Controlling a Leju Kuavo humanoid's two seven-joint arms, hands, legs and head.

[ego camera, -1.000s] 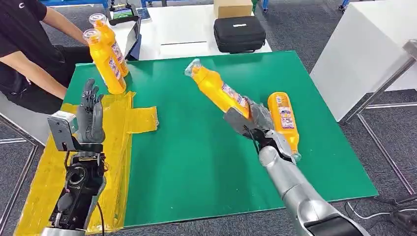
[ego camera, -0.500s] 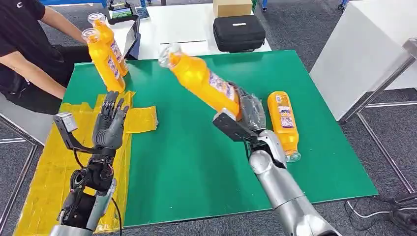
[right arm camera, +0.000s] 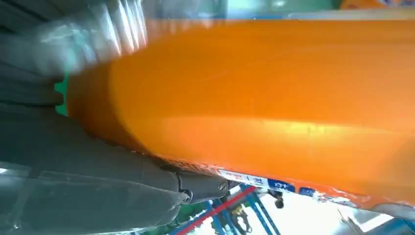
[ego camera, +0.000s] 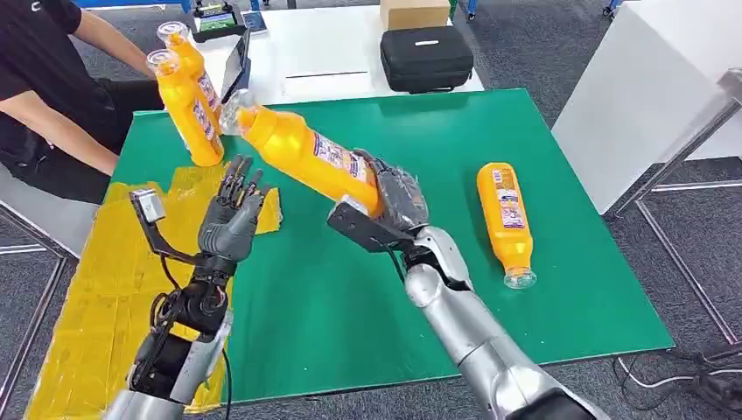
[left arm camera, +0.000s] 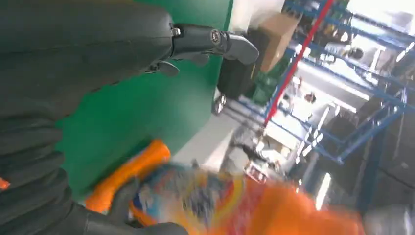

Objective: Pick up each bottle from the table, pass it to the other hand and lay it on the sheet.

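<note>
Far left, a person (ego camera: 44, 87) sits at the corner of the green worktop (ego camera: 542, 262) by two orange bottles (ego camera: 185, 101) standing upright — so nothing's actually lying on the yellow sheet (ego camera: 96, 297) yet. As far as I can judge, we're mid-handover on the first one. The left robot hand (ego camera: 229, 220) is raised over the sheet's edge, palm up, fingers spread and holding nothing, just below the neck end of the carried bottle (ego camera: 302, 153) but not touching it. That bottle is tilted in the air, cap pointing toward the person, with its base wrapped in the right robot hand (ego camera: 394, 197), which grips it firmly — arm stretched across the middle. Off to the right, one spare bottle (ego camera: 503, 214) lies flat on the green, still to be picked up.
</note>
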